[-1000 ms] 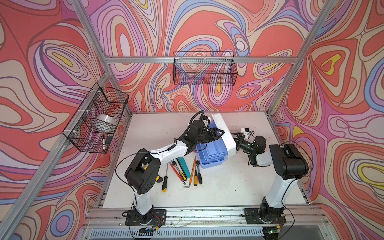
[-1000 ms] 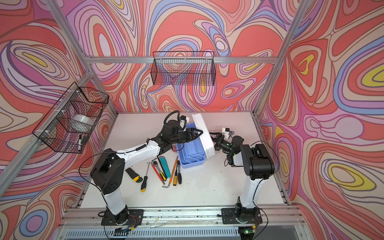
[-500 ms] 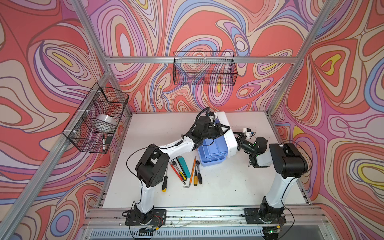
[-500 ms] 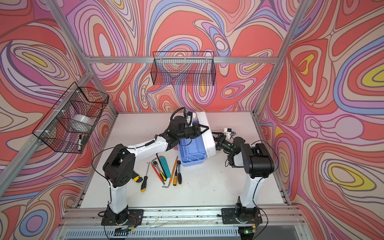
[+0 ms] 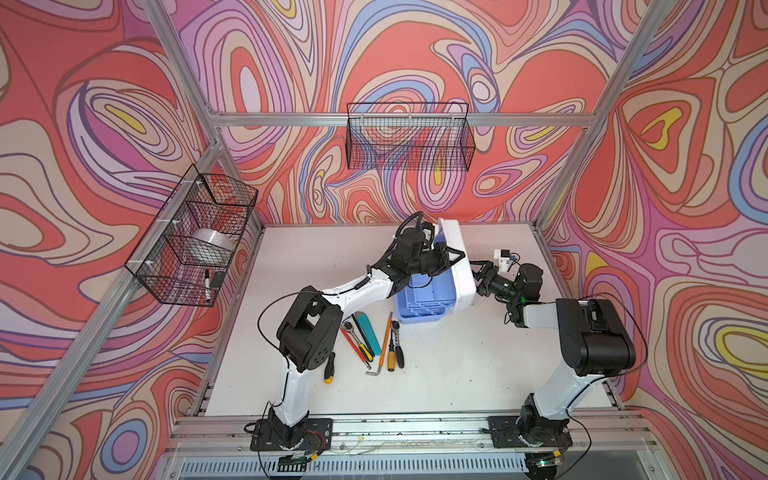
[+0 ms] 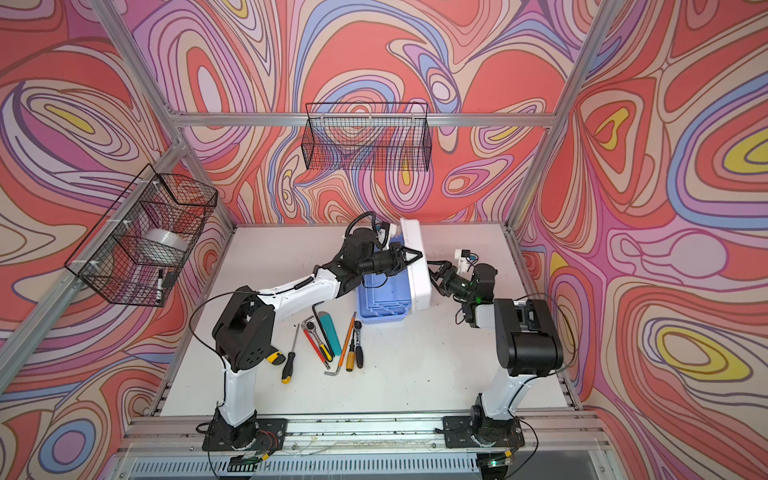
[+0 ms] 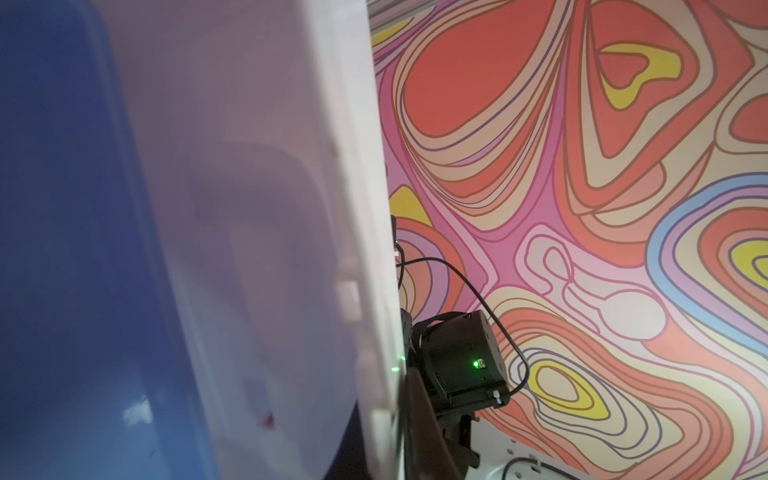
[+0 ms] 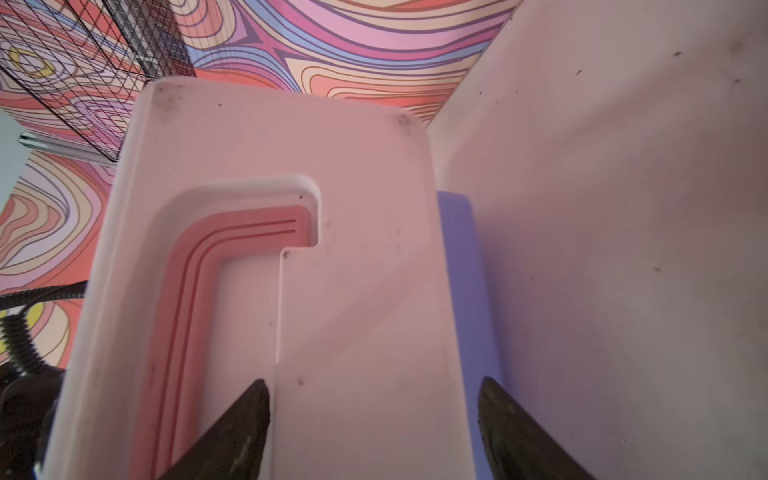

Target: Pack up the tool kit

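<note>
Your tool kit (image 5: 424,309) sits just past the middle of the table (image 5: 457,374) toward 12 o'clock. Its blue tray (image 5: 428,297) faces up, and its white lid (image 5: 462,276) stands almost upright along the 3 o'clock side. The left gripper (image 5: 459,254) reaches over the tray from 9 o'clock, jaws pinched together on the lid's free rim (in the left wrist view one dark finger (image 7: 424,428) lies against the outer side of that rim). The right gripper (image 5: 478,277) is at the lid's outer face on the 3 o'clock side, jaws spread wide. In the right wrist view one tip is over the recess of the pink handle (image 8: 183,299) and the other is past the lid's far edge, but you cannot tell whether either touches. At 7 o'clock from the kit, loose tools (image 5: 374,345) lie side by side on the table: screwdrivers, a ratchet, a teal cutter and a hex key. A wire basket (image 5: 409,141) hangs on the wall at 12 o'clock. A second basket (image 5: 166,266) at 9 o'clock holds a tape roll (image 5: 214,241).
</note>
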`<state>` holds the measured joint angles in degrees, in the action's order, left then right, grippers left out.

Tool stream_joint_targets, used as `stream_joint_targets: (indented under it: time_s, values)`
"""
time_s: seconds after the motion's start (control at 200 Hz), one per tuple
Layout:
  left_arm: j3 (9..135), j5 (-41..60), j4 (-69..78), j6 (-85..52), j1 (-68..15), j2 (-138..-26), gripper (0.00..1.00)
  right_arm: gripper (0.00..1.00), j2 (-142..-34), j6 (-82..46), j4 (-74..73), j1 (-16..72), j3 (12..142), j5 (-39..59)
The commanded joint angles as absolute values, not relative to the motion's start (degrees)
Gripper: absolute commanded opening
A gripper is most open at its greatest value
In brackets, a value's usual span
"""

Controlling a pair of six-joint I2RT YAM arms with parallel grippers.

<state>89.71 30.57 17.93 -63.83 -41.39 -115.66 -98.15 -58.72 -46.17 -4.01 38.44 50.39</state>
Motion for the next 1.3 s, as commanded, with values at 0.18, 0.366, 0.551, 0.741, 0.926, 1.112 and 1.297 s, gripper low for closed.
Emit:
stream_joint_targets:
  time_s: [0.18, 0.366, 0.551, 0.741, 0.926, 1.112, 1.297]
  values:
    - [93.6, 29.5, 14.9, -57.7, -41.4, -116.8, 0.07, 0.98, -91.1, -41.2, -18.5, -8.2, 40.9, 46.9]
    - [96.1, 29.8, 12.9, -57.8, -41.5, -118.5, 0.15, 0.98, -87.6, -35.7, -8.3, -10.0, 42.6, 41.6]
    - [99.6, 30.7, 11.3, -58.7, -42.1, -121.8, 0.37, 0.98, -83.4, -30.1, 0.4, -11.7, 43.4, 34.6]
    - [100.7, 30.4, 10.5, -58.0, -42.3, -122.1, 0.53, 0.98, -80.1, -27.5, 5.6, -15.1, 43.3, 28.6]
    - [99.6, 29.1, 7.4, -54.5, -42.3, -119.2, 0.63, 0.98, -78.7, -26.8, 6.8, -15.8, 43.2, 26.0]
    - [92.6, 27.9, 7.7, -52.3, -40.5, -114.0, 0.69, 0.98, -79.4, -26.6, 6.3, -15.8, 43.2, 28.1]
    - [82.2, 25.9, 6.9, -49.3, -36.6, -107.5, 0.77, 0.89, -79.1, -26.9, 4.3, -15.8, 42.7, 32.2]
